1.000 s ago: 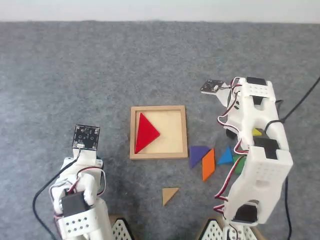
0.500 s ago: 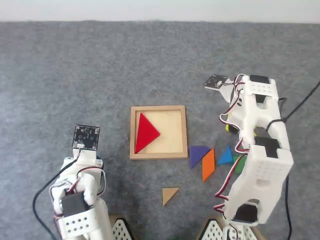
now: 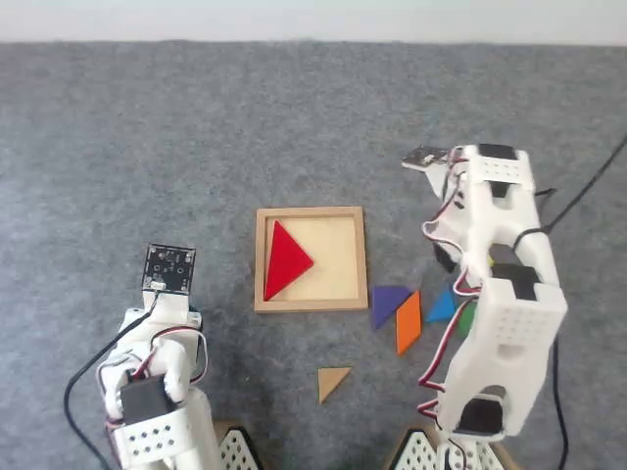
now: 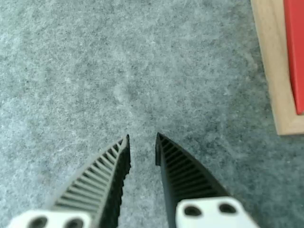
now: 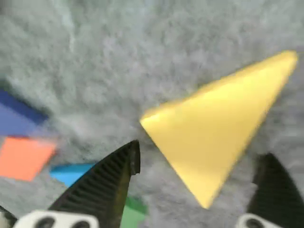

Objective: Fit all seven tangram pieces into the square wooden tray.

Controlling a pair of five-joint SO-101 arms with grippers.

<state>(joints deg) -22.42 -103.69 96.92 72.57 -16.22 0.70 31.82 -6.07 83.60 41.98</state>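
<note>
Over the last second the right arm (image 3: 495, 294) has been swung a little toward the tray (image 3: 310, 213), so that the yellow triangle (image 5: 213, 123) is now mostly hidden beneath it in the high view. In the wrist view the right gripper (image 5: 202, 153) is seen spread wide, with a finger on either side of that triangle and no contact that can be made out. A pick is judged to be prepared but not yet secured. Only the red triangle (image 3: 286, 259) is seated in the tray. The purple (image 3: 389, 304), orange (image 3: 409, 321), blue (image 3: 442, 306) and green (image 3: 465, 318) pieces are left beside the tray on the right arm's side, and the tan triangle (image 3: 332, 380) lies nearer the bases. The right arm is stretched forward and bent down over these pieces. The left arm (image 3: 157, 392) is kept folded by its base, and the left gripper (image 4: 142, 137) is held slightly parted on nothing above the grey mat (image 4: 95, 71).
</note>
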